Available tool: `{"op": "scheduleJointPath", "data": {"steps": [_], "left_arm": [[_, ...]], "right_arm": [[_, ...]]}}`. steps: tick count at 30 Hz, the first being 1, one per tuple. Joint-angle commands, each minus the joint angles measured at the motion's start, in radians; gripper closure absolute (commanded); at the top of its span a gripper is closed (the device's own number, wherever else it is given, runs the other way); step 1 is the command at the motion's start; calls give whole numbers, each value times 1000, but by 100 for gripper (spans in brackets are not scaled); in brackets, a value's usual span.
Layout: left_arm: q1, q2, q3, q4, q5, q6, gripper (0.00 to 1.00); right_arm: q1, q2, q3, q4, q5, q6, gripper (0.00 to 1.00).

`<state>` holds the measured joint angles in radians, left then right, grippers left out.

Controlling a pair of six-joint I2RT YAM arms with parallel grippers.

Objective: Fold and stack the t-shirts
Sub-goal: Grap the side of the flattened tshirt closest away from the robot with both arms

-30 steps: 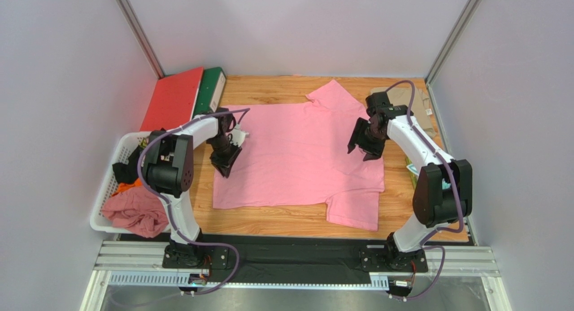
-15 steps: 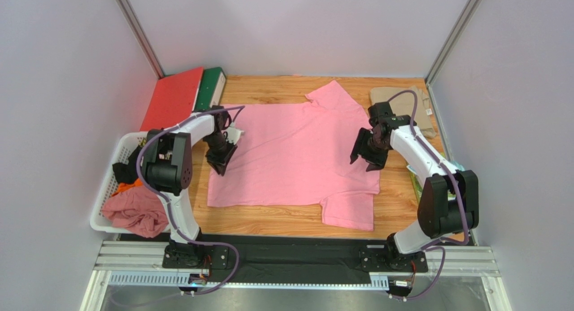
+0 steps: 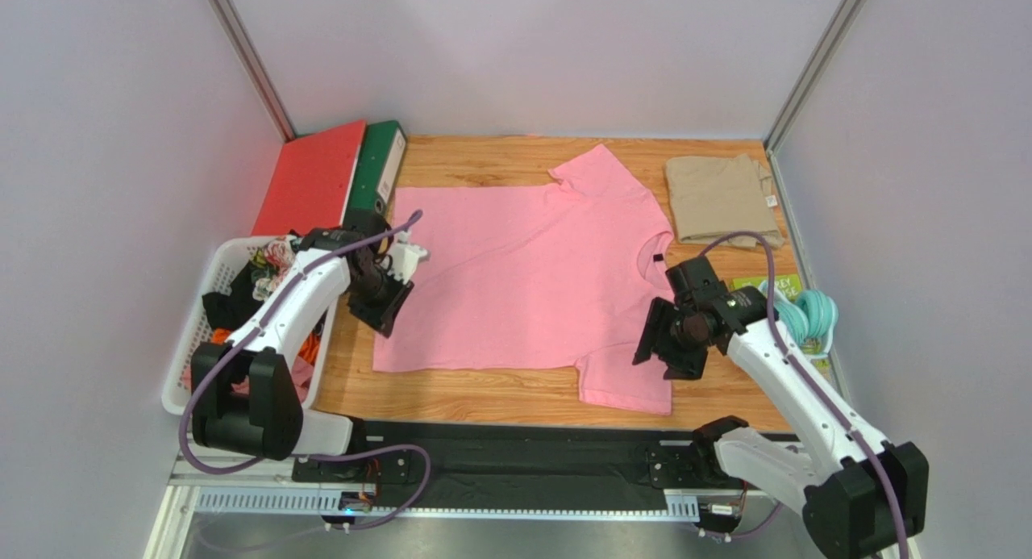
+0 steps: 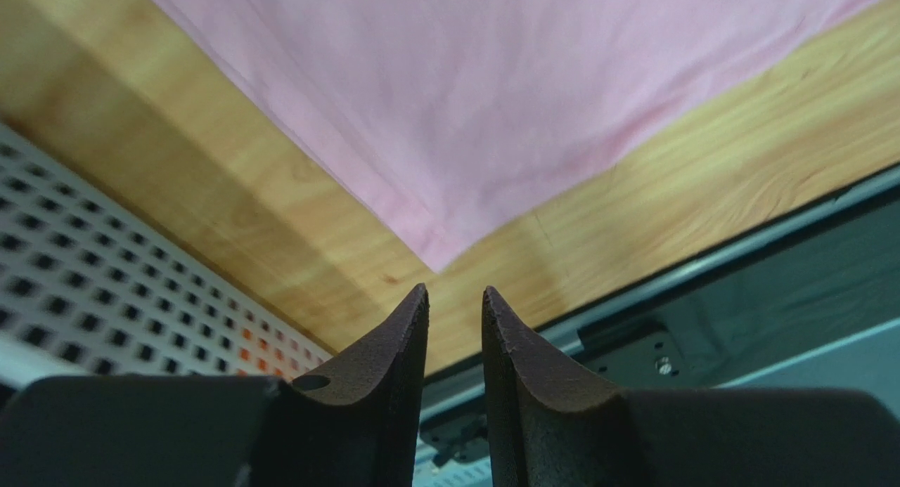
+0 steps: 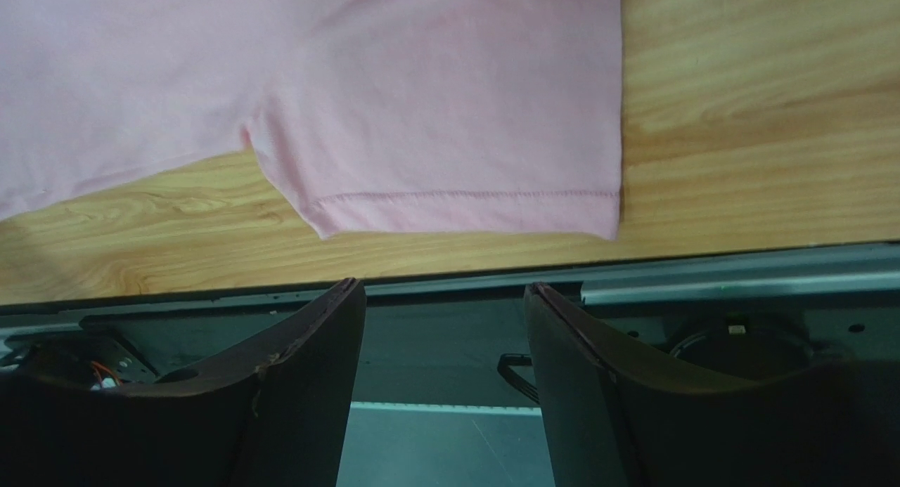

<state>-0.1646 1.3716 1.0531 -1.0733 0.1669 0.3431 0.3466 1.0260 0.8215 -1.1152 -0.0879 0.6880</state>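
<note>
Wooden tabletop, boxed in by pale grey walls, carries everything. Just left of the pink t-shirt sits a white perforated basket piled with crumpled clothes. Off the shirt's far-left corner, a red binder and a green binder lie side by side.

The left gripper hangs at the shirt's left hem edge. Its wrist view shows the near hem corner just ahead of the fingertips. The fingers stand only a narrow slit apart, with nothing between them.

The pink t-shirt itself lies spread flat mid-table, collar to the right. One sleeve points to the far side and the other to the near edge.

The right gripper hangs just right of the shirt's near sleeve, fingers spread wide and empty. Its wrist view looks onto that sleeve's stitched hem.

Just right of the shirt's far sleeve, and apart from it, the khaki t-shirt lies folded. A teal coil lies well right of the collar.
</note>
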Motion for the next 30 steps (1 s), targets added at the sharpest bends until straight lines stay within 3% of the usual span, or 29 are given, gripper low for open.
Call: {"op": "scheduleJointPath", "data": {"steps": [1, 8, 16, 21, 30], "left_arm": [[-4, -28, -108, -28, -49, 54, 68], [-6, -9, -80, 12, -109, 96, 69], [-4, 13, -131, 182, -63, 109, 69], [23, 89, -133, 223, -57, 119, 69], [59, 136, -154, 256, -35, 131, 70]], "right_arm": [[69, -104, -97, -71, -3, 139, 37], [101, -185, -192, -110, 31, 240, 38], [107, -302, -349, -38, 142, 395, 38], [112, -293, -413, 18, 172, 419, 41], [173, -213, -380, 26, 275, 502, 51]]}}
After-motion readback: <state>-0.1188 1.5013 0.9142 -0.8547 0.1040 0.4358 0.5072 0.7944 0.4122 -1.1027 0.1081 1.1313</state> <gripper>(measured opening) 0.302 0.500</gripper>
